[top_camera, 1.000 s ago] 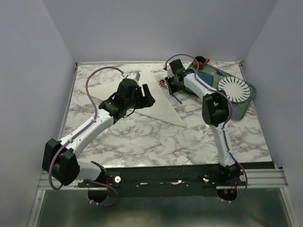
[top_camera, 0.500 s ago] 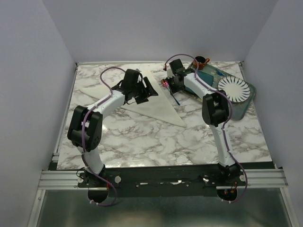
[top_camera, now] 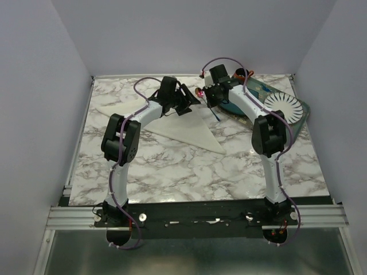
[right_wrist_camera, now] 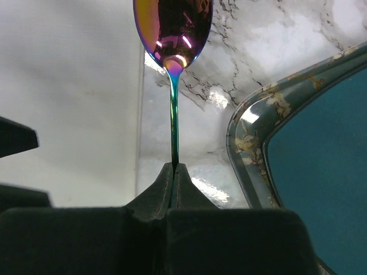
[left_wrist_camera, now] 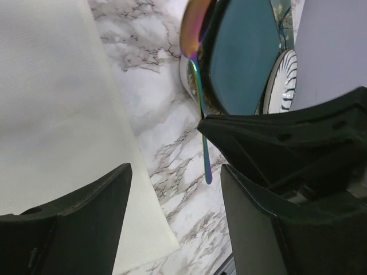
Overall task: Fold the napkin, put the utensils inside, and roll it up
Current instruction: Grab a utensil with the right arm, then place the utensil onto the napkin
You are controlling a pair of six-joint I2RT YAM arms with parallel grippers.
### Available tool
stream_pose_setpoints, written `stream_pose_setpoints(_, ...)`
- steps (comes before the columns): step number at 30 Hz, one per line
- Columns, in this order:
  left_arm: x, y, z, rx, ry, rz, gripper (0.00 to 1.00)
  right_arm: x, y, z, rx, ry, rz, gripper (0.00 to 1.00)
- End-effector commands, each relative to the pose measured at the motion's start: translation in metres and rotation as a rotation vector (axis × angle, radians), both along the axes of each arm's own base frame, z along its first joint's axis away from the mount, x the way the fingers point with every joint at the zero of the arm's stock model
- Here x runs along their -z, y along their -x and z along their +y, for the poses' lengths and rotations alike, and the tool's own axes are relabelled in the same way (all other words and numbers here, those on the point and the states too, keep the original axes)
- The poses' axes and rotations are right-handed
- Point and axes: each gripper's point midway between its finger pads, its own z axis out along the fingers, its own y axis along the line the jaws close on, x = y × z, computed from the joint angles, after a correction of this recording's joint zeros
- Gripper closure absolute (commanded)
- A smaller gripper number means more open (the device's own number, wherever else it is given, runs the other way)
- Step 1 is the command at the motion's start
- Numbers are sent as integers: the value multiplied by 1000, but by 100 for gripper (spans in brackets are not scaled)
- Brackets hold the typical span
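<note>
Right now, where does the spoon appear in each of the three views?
Top external: the spoon sits upper centre, left of the teal tray.
Left wrist: top centre, handle running downward.
Right wrist: top centre, handle pinched in the shut jaws below.
Shared landmark: the teal tray, always right of the spoon.

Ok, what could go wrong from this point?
The right gripper pinches the spoon only by its thin handle, at the very fingertips, so it could pivot or slip on the way. The open left gripper hovers close beside it over the napkin edge; the two arms might clash, or rumple the fold.
</note>
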Motion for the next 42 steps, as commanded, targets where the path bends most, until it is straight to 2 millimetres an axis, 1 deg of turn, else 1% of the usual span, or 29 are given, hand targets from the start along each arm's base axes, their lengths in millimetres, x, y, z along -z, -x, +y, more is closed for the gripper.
stream_pose_setpoints(1, -5, -7, 4, -70, 20, 4, 29, -25, 15, 14, -9, -133, 10, 99)
stream_pose_setpoints(2, -2, -5, 7, -79, 19, 16, 31, -19, 23, 17, -17, -157, 40, 99)
stream_pose_setpoints(4, -1, -5, 9, -92, 22, 19, 32, -25, 28, 21, -15, -192, 46, 99)
stream_pose_setpoints(5, 0, -3, 11, -97, 18, 19, 32, -24, 36, 27, -41, -227, 73, 99)
stream_pose_setpoints(7, -1, -5, 15, -102, 24, -2, 34, -27, 42, 32, -51, -258, 95, 99)
stream_pose_setpoints(8, 3, -3, 17, -103, 24, 9, 35, -27, 46, 33, -58, -270, 106, 99)
stream_pose_setpoints(10, 5, -6, 24, -117, 23, 13, 34, -25, 53, 37, -51, -291, 131, 99)
stream_pose_setpoints(11, 7, -7, 29, -130, 9, 14, 35, -33, 57, 40, -63, -313, 126, 99)
stream_pose_setpoints(12, 8, -9, 34, -144, 5, 13, 35, -30, 59, 40, -64, -316, 130, 99)
stream_pose_setpoints(13, 8, -10, 37, -149, 2, 11, 35, -32, 62, 44, -72, -319, 129, 99)
stream_pose_setpoints(16, 4, -15, 46, -174, -16, -11, 41, -35, 68, 49, -86, -327, 138, 99)
stream_pose_setpoints(19, 2, -19, 49, -165, -28, -31, 44, -37, 77, 58, -112, -335, 145, 99)
stream_pose_setpoints(24, 3, -21, 51, -149, -16, -30, 41, -35, 88, 68, -139, -327, 154, 99)
stream_pose_setpoints(26, 4, -18, 49, -132, -16, -30, 41, -34, 90, 72, -148, -326, 158, 99)
stream_pose_setpoints(28, 0, -14, 50, -121, -14, -37, 41, -33, 90, 73, -145, -327, 162, 99)
stream_pose_setpoints(29, 4, -10, 53, -125, -34, -38, 41, -32, 89, 72, -139, -321, 159, 99)
stream_pose_setpoints(30, -2, -7, 57, -136, -46, -46, 40, -32, 89, 71, -134, -316, 156, 99)
stream_pose_setpoints(31, 0, -4, 61, -144, -58, -41, 39, -31, 88, 70, -134, -310, 153, 99)
stream_pose_setpoints(32, 9, 3, 67, -154, -83, -30, 37, -33, 89, 69, -135, -310, 149, 99)
stream_pose_setpoints(33, 3, 6, 73, -165, -86, -33, 37, -32, 89, 70, -139, -311, 151, 99)
stream_pose_setpoints(34, 5, 9, 77, -172, -93, -25, 36, -31, 90, 70, -141, -312, 155, 99)
stream_pose_setpoints(35, 14, 16, 84, -183, -110, -4, 35, -31, 92, 73, -155, -324, 162, 99)
stream_pose_setpoints(36, 9, 20, 88, -195, -110, -9, 35, -29, 92, 74, -157, -325, 166, 99)
stream_pose_setpoints(38, 14, 27, 101, -213, -133, -4, 32, -27, 95, 78, -180, -316, 163, 99)
stream_pose_setpoints(39, 7, 30, 107, -221, -145, -19, 31, -28, 96, 80, -188, -313, 157, 99)
stream_pose_setpoints(40, 7, 31, 114, -220, -162, -28, 30, -27, 100, 85, -200, -311, 160, 99)
stream_pose_setpoints(41, 7, 35, 117, -214, -167, -31, 26, -27, 100, 87, -203, -309, 159, 99)
stream_pose_setpoints(42, -3, 34, 117, -201, -148, -61, 25, -26, 100, 88, -205, -308, 158, 99)
